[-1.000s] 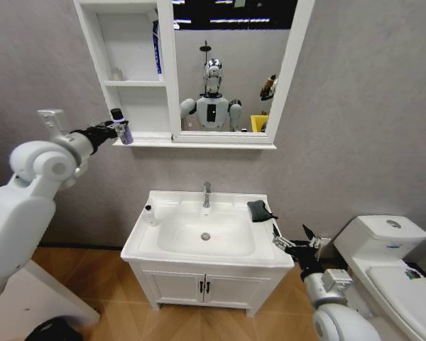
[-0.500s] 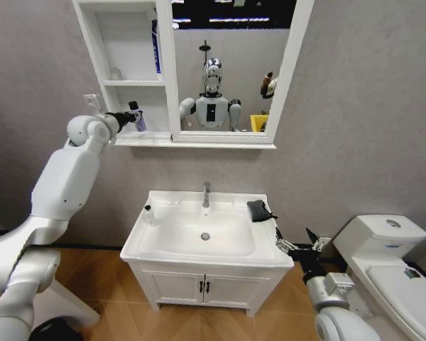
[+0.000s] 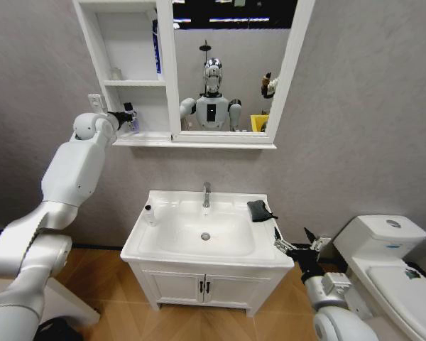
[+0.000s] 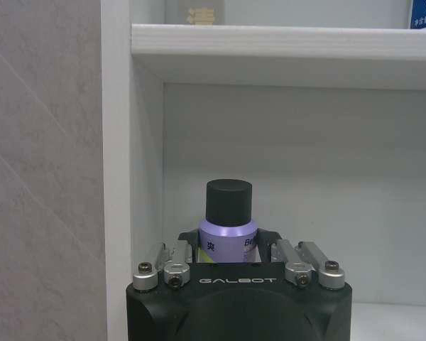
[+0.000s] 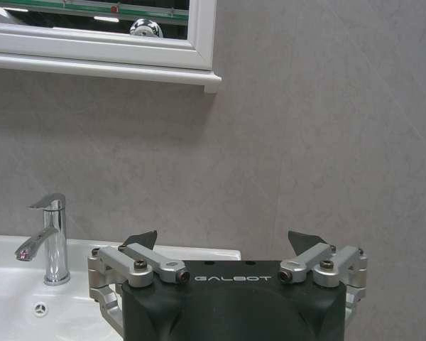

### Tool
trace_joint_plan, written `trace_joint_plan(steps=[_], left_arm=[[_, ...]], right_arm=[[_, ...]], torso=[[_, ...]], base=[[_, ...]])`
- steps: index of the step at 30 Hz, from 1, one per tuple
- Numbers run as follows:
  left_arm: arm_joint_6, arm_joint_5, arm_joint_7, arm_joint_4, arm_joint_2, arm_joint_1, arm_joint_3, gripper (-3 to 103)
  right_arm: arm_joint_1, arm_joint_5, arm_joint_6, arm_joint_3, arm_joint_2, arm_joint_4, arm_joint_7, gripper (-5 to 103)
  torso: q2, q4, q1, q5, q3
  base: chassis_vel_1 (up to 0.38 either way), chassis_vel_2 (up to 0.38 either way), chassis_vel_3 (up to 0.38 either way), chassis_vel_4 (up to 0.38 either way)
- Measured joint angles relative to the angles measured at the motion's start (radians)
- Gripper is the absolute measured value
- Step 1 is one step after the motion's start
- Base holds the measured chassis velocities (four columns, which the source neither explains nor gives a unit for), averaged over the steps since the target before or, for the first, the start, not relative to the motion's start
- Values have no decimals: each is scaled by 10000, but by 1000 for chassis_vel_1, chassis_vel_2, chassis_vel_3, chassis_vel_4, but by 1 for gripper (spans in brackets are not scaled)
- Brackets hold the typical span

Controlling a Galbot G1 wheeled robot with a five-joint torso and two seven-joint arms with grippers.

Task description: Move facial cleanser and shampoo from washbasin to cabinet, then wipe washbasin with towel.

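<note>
Since the frame a second back, the left arm has swung from the open air left of the cabinet [image 3: 131,71] across into its lowest compartment, carrying a lilac bottle [image 4: 228,238] with a black cap; half a second ago the bottle was at the compartment's mouth, and now it sits further in, under the middle shelf. The left end effector [image 3: 130,118] is closed on the bottle, its fingers [image 4: 271,242] pressed to either side of the lilac body. In the left wrist view the bottle stands upright close to the compartment's left wall, but its base is hidden, so I cannot tell whether it rests on the shelf floor. I judge one bottle is nearly delivered and only needs setting down and letting go. A small white bottle [image 3: 150,213] with a dark top stands on the far left corner of the washbasin [image 3: 270,252], so a second trip looks due, and the dark towel [image 3: 259,210] lies untouched on the right rim, beyond the tap [image 3: 206,193]. The right end effector [image 3: 296,245] hangs open by the washbasin's near right corner, barely shifted. Both end effectors are stamped GALBOT. The bottle's label shows dark characters too cropped to read, and blue packaging on the shelf above carries white print I cannot make out.
</note>
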Motion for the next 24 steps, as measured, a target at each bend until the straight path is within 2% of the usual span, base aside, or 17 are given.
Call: trace_joint_plan(steps=[2, 4, 7, 8, 10, 11, 12, 13, 15, 16, 18, 19, 22, 23, 24], left_arm=[[-11, -45, -11, -23, -21, 68, -17, 40], [-11, -48, -11, -19, -38, 76, -23, 42], [-68, -46, 12, 97, -102, 67, -68, 58], [-68, -46, 12, 97, -102, 67, -68, 58], [-167, -47, 47, 142, -121, 39, -130, 69], [-167, -47, 47, 142, -121, 39, -130, 69], [-233, -59, 42, 96, -119, 42, -194, 74], [-233, -59, 42, 96, -119, 42, -194, 74], [-224, -140, -90, -441, 39, 259, -395, 85], [-224, -140, -90, -441, 39, 259, -395, 85], [41, -624, -561, -1861, 528, 938, -627, 96], [41, -624, -561, -1861, 528, 938, -627, 96], [394, -1432, -1478, -4518, 1445, 2439, -1205, 100], [439, -1591, -1686, -5170, 1705, 2940, -1481, 100], [439, -1591, -1686, -5170, 1705, 2940, -1481, 100]], right_arm=[[41, 39, -2, 15, -58, -6, 0, 100], [52, 42, -6, 15, -62, -7, 0, 100], [47, 42, -23, 16, -48, -5, 2, 100], [47, 42, -23, 16, -48, -5, 2, 100], [35, 34, -25, 15, -42, -4, 2, 100], [35, 34, -25, 15, -42, -4, 2, 100], [29, 21, -25, 15, -37, -4, 9, 100], [29, 21, -25, 15, -37, -4, 9, 100], [20, 16, -25, 17, -23, 7, 24, 100], [20, 16, -25, 17, -23, 7, 24, 100], [8, 16, -25, 48, -11, 31, 48, 100], [8, 16, -25, 48, -11, 31, 48, 100], [36, 16, -25, 56, -17, 15, 66, 100], [66, 8, -33, 41, -20, -4, 70, 100], [66, 8, -33, 41, -20, -4, 70, 100]], torso=[[0, 1, -1, 2, -1], [1, 0, -1, 2, -1], [0, 0, 0, 0, 0], [0, 0, 0, 0, 0], [1, -1, 0, 1, 0], [1, -1, 0, 1, 0], [0, 0, 0, 1, 0], [0, 0, 0, 1, 0], [0, -4, 0, 4, 0], [0, -4, 0, 4, 0], [0, -3, 1, 2, 0], [0, -3, 1, 2, 0], [1, 2, -3, 3, -2], [1, -1, -2, -1, -2], [1, -1, -2, -1, -2]], base=[[0, 0, 0, 0], [0, 0, 0, 0], [0, 0, 0, 0], [0, 0, 0, 0], [0, 0, 0, 0], [0, 0, 0, 0], [0, 0, 0, 0], [0, 0, 0, 0], [0, 0, 0, 0], [0, 0, 0, 0], [0, 0, 0, 0], [0, 0, 0, 0], [0, 0, 0, 0], [0, 0, 0, 0], [0, 0, 0, 0]])
